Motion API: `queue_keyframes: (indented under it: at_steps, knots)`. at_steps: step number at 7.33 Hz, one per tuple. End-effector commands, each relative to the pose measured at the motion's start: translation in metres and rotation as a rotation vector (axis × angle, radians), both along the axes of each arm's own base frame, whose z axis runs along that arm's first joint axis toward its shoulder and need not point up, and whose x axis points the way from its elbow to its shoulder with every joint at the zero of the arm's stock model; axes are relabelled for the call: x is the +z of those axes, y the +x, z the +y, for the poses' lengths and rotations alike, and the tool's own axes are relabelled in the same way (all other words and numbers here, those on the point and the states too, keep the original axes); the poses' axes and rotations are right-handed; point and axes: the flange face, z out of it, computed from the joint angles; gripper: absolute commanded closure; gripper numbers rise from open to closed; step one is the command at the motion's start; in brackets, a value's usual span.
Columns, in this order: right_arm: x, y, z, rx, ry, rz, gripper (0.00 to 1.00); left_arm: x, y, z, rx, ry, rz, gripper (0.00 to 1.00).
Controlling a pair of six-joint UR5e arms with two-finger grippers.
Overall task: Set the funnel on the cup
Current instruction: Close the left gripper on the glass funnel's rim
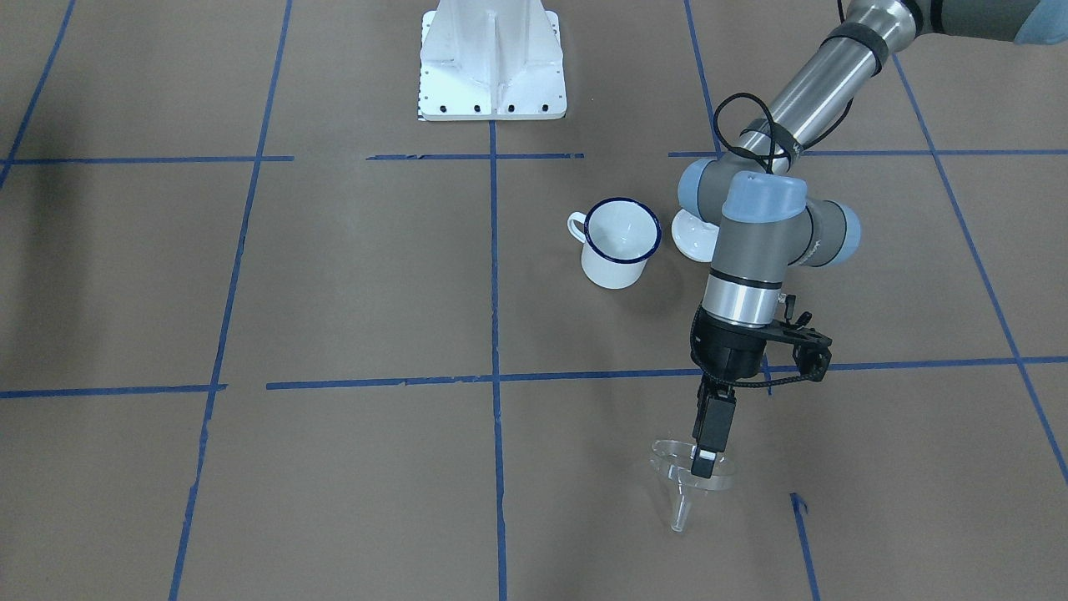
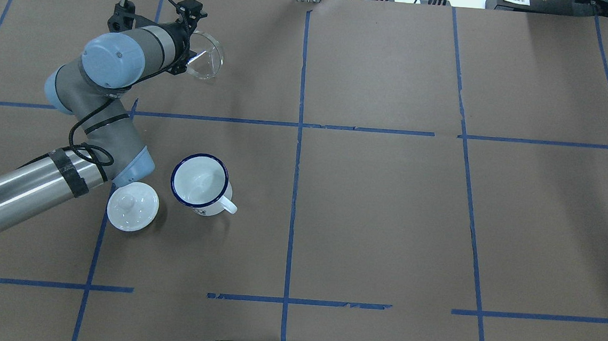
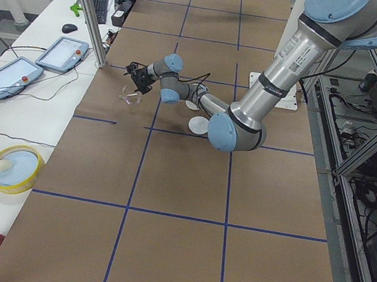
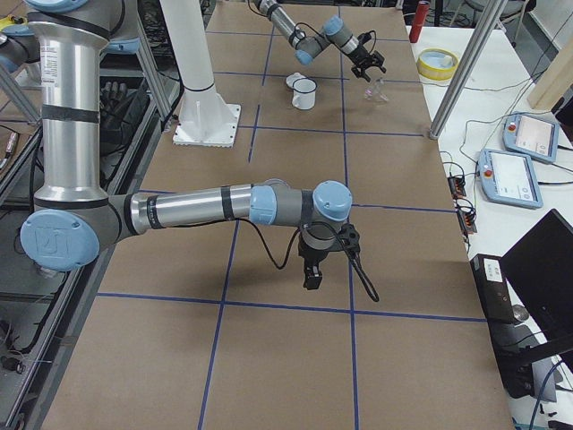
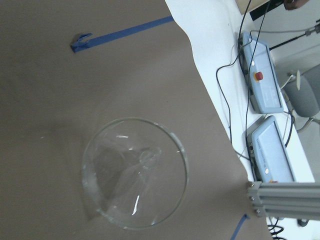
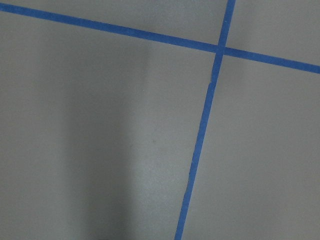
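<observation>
The clear funnel (image 1: 680, 488) lies tilted on the brown table at the far left, spout pointing away from the robot. It also shows in the overhead view (image 2: 208, 63) and fills the left wrist view (image 5: 135, 172). My left gripper (image 1: 706, 463) points down at the funnel's rim, with a fingertip over its mouth. The fingers are seen edge-on, but they are wide open. The white cup (image 2: 200, 183) with a dark-blue rim stands upright nearer the robot, apart from the gripper. My right gripper (image 4: 312, 276) hangs over bare table far to the right; I cannot tell its state.
A flat white lid with a knob (image 2: 132, 206) lies just left of the cup, under my left forearm. The table's far edge with operator pendants (image 5: 262, 85) is close behind the funnel. A yellow bowl (image 3: 13, 168) sits off the table.
</observation>
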Motion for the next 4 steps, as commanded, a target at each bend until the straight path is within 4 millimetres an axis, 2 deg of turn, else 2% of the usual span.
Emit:
queue_keyframes:
  at_steps: [1, 2, 3, 4]
  knots:
    - [0.0, 0.0, 0.0, 0.0, 0.0, 0.0, 0.0, 0.0173, 0.0059, -0.0089, -0.003, -0.003, 0.007, 0.09]
    - [0.0, 0.0, 0.0, 0.0, 0.0, 0.0, 0.0, 0.0173, 0.0078, -0.0091, 0.0, -0.002, 0.003, 0.21]
    - [0.0, 0.0, 0.0, 0.0, 0.0, 0.0, 0.0, 0.0179, 0.0079, -0.0092, 0.0, -0.001, 0.002, 0.49]
    - [0.0, 0.0, 0.0, 0.0, 0.0, 0.0, 0.0, 0.0179, 0.0081, -0.009, 0.005, 0.001, -0.001, 0.89]
